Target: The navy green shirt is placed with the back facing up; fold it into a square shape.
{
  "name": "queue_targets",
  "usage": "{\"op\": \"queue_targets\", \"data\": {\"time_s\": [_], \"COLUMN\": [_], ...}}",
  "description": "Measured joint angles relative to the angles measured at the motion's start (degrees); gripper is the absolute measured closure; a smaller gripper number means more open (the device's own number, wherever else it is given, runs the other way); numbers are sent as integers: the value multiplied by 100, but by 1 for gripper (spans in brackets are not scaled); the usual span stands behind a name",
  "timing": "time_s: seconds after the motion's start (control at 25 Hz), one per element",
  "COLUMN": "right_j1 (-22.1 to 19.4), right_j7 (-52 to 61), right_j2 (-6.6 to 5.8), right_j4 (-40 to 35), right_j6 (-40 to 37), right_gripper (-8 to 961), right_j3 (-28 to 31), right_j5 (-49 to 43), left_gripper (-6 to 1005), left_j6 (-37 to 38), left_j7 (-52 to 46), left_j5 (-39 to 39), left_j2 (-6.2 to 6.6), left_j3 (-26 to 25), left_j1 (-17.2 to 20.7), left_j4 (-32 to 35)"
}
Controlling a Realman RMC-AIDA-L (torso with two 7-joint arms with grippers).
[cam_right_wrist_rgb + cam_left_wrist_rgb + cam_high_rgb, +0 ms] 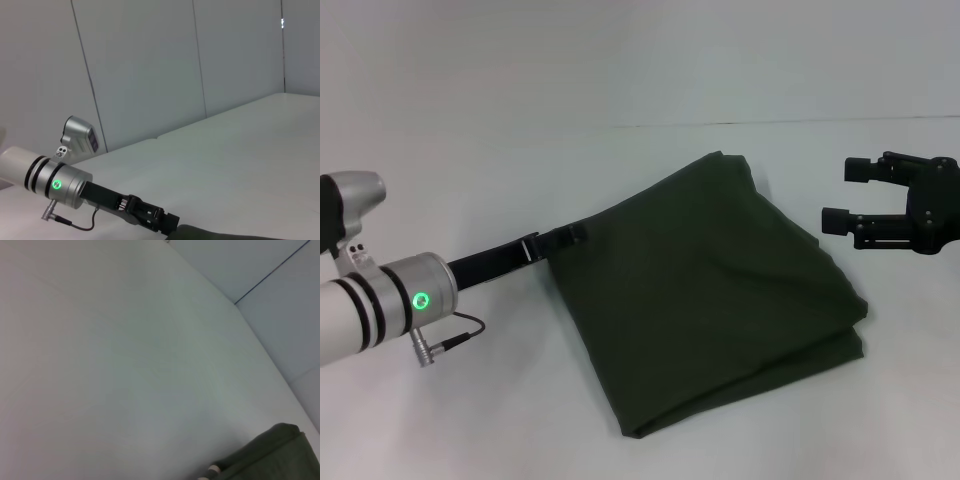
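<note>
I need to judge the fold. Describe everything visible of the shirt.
The shirt is dark olive-green soft cloth, plain, with no print showing. It lies flat on the white table, folded into a rough four-sided shape turned cornerwise, with stacked layers showing along its near right edge. Light creases cross the top. The left hand reaches its left edge; whether it grips the cloth cannot be told. The right hand is open, beside the shirt and clear of it.

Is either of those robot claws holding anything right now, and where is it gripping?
The left gripper touches the left edge of the folded navy green shirt, but a grip cannot be told. The right gripper is open, apart from the shirt, holding nothing.
</note>
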Motion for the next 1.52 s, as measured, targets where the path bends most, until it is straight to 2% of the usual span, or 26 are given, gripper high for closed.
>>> {"op": "queue_targets", "data": {"time_s": [0.48,0.68,1.12,1.32,1.44,1.52], "right_j1": [38,38,35,35,35,35], "right_j7": [0,0,0,0,-2,-13], "right_j2": [37,51,81,122,127,131], "right_j4": [-28,-37,-57,-57,-57,-46], "right_j6": [0,0,-14,-6,-5,-4], "right_gripper": [22,22,22,22,22,22], "right_j3": [68,117,133,148,149,161], "right_j5": [0,-1,-1,-1,-1,8], "left_gripper": [94,140,367,576,815,875], "left_j6": [-18,-145,-183,-188,-197,-205], "left_j7": [0,42,76,77,67,51], "left_j5": [-12,20,10,24,8,-6], "left_j2": [-9,-9,-9,-9,-8,-4], "left_j3": [212,317,369,373,374,374], "left_j1": [-75,-76,-99,-132,-136,-137], "left_j4": [-48,-19,38,36,36,49]}}
